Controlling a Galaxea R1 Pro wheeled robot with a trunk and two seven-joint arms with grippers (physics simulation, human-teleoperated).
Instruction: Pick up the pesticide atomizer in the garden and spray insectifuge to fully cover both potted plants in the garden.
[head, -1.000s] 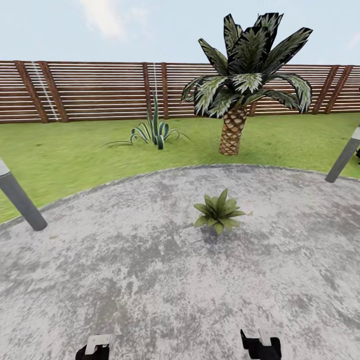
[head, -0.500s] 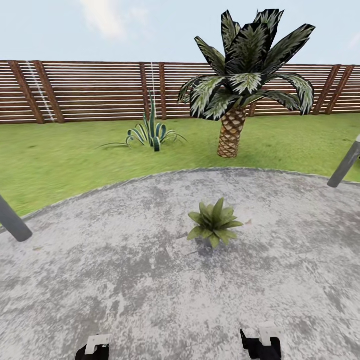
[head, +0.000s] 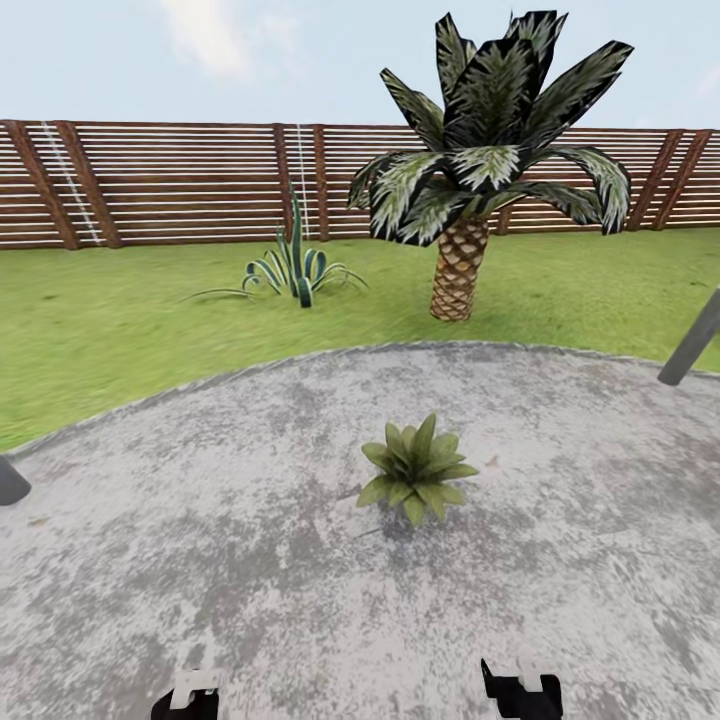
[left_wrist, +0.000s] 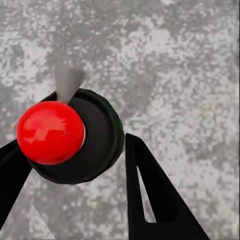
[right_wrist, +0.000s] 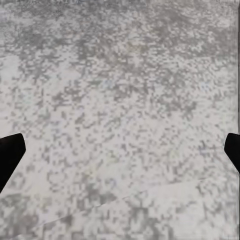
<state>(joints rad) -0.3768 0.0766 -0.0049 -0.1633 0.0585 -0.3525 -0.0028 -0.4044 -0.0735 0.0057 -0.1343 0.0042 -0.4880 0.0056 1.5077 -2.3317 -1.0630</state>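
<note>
In the left wrist view, my left gripper (left_wrist: 82, 137) is shut on the pesticide atomizer (left_wrist: 100, 145). I see the bottle end-on: a dark green round body with a glossy red ball and a pale nozzle. One potted plant (head: 415, 473), a low green rosette, sits on the grey paved patio (head: 250, 560) ahead, slightly right of centre. The second potted plant is out of view. My right gripper (right_wrist: 120, 150) is open over bare paving with nothing between its fingers. Both grippers peek in at the bottom of the head view, left gripper (head: 187, 700) and right gripper (head: 520, 692).
Beyond the patio lies lawn (head: 120, 330) with a tall palm-like plant (head: 458, 270), a spiky potless plant (head: 295, 270) and a brown slat fence (head: 170, 185). Grey poles stand at the right (head: 692, 348) and left (head: 10, 482) edges of the patio.
The whole head view has shifted: the camera has moved closer, so the potted plant sits lower and further left and the poles slide toward the edges. Grippers are unchanged.
</note>
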